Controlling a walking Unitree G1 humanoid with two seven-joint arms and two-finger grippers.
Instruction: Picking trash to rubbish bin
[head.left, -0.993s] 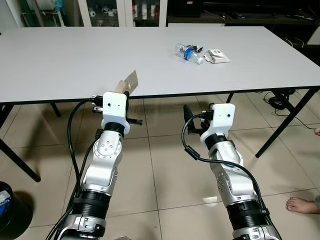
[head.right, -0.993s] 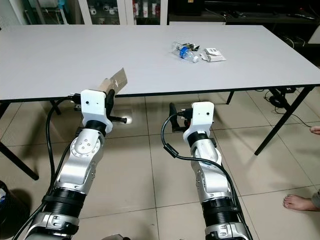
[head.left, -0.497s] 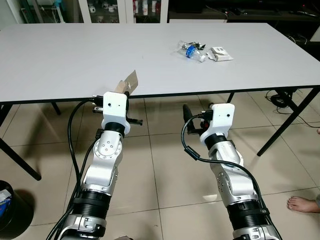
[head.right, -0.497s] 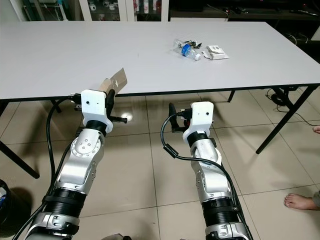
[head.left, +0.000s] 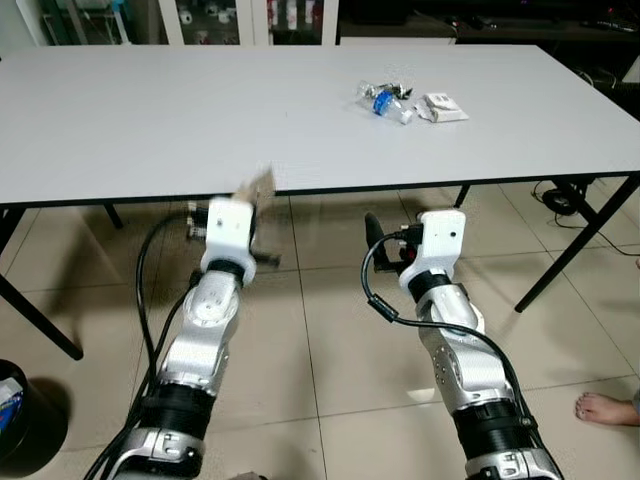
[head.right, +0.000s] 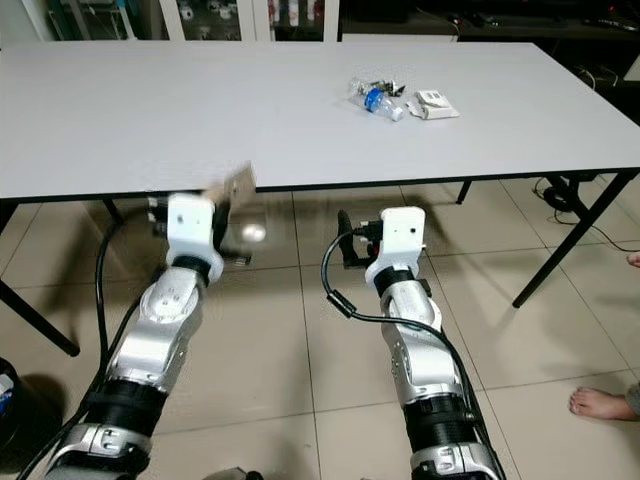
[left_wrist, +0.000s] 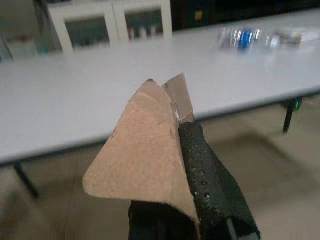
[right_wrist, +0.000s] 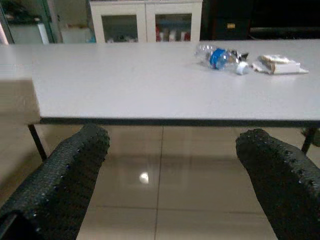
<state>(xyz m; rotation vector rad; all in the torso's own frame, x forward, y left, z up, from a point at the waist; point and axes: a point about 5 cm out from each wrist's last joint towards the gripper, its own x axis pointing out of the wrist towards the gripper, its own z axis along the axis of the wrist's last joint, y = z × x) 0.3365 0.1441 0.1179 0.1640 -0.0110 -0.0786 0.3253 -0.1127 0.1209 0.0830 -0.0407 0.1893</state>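
My left gripper (left_wrist: 176, 126) is shut on a piece of brown cardboard (left_wrist: 145, 150), held a little higher than the top and just off the front edge of the grey table (head.left: 150, 120); the cardboard (head.left: 257, 186) looks blurred in the eye views. My right gripper (right_wrist: 175, 137) stands open and empty in front of the table edge, with its fingers (right_wrist: 65, 180) wide apart. Far back on the table lie a crushed plastic bottle (head.left: 383, 100) with a blue label and a white packet (head.left: 441, 107). A black rubbish bin (head.left: 20, 420) stands on the floor at my far left.
Black table legs (head.left: 560, 250) slant down to the tiled floor on the right and left. A person's bare foot (head.left: 605, 408) rests at the right edge. White cabinets (right_wrist: 145, 22) stand behind the table.
My left arm has dropped a little with the cardboard and is blurred by motion. The right arm has stayed still.
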